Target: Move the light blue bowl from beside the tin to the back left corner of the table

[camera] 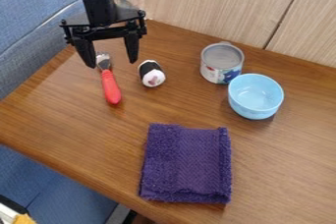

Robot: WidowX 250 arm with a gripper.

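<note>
The black gripper (112, 64) hangs open over the upper left of the table, its two fingers spread wide with nothing held between them. Beneath it lies a fork (110, 84) with a red handle, its metal head between and behind the fingertips. Just right of the right finger is a small white and black sushi-like roll (152, 73). A can (222, 63) with a grey top stands toward the back right, close to a light blue bowl (256, 96). A folded purple towel (186, 163) lies at the front middle.
The wooden table (78, 120) meets a pale wood panel (197, 4) along its back edge. Blue upholstered seating (36, 26) borders the left side. A yellow object (24, 219) shows at the bottom left corner.
</note>
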